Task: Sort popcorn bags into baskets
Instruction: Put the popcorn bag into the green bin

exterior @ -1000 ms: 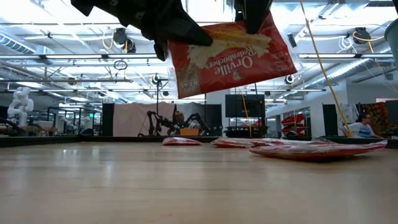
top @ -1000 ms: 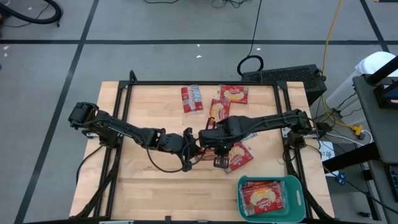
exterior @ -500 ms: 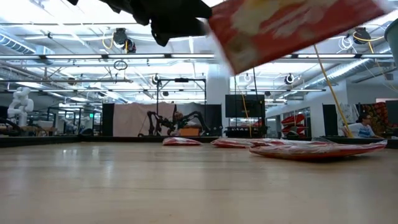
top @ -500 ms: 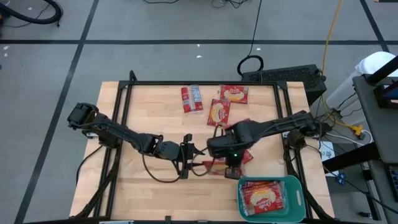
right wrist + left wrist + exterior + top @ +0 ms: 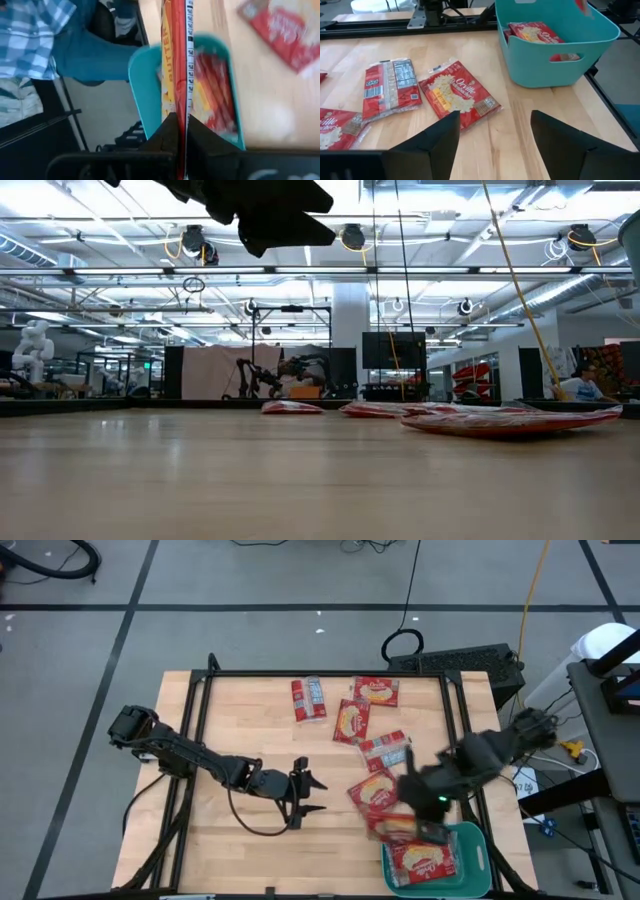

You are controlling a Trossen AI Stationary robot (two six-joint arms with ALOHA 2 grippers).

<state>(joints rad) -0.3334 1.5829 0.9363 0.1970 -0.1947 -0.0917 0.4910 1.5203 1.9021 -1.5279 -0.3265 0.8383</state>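
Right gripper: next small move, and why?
Probably lower a little and release. The right gripper is shut on a popcorn bag held edge-on over the teal basket, which already holds packets. The left gripper waits open mid-table.

Pale matt wood table (image 5: 240, 850), smooth teal plastic basket (image 5: 555, 55), glossy red popcorn bags (image 5: 460, 95).

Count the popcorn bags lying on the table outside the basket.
5. One label-up bag and one bag at the far edge, one just nearer, then one and one toward the teal basket. The right arm may hide others.
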